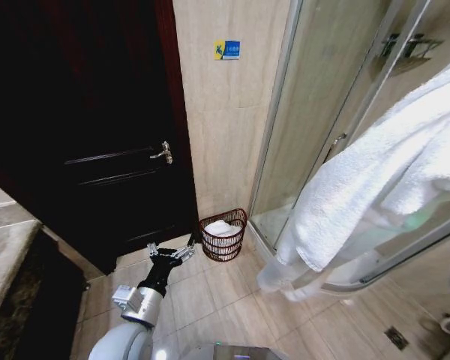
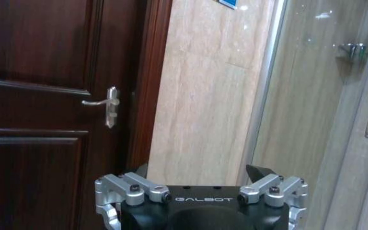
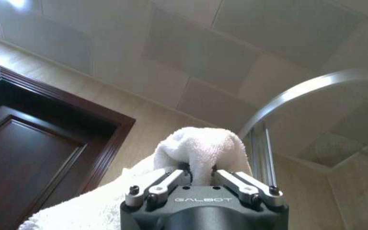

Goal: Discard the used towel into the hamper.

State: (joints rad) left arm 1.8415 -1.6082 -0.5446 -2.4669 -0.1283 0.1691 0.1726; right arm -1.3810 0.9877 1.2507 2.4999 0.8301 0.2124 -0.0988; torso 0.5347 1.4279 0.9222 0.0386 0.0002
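The right gripper (image 3: pixel 200 178) is clenched on a white towel (image 1: pixel 390 172), held high beside the shower glass. The hamper (image 1: pixel 223 235) sits on the floor by the door (image 1: pixel 82 127), near the left gripper (image 1: pixel 171 253), whose fingers are spread and empty.

Head view: your light is uneven. The door (image 1: pixel 90 127) reads almost black, panel detail lost, while the towel (image 1: pixel 390 165) close to the lens is bright, soft and out of focus. Straight lines bow toward the edges: wide-lens distortion. Left wrist view: soft overall, small glare spots on the shower glass (image 2: pixel 325 28). Right wrist view: a bright ceiling lamp (image 3: pixel 19 3) glows at the corner; pale tiles unevenly lit.
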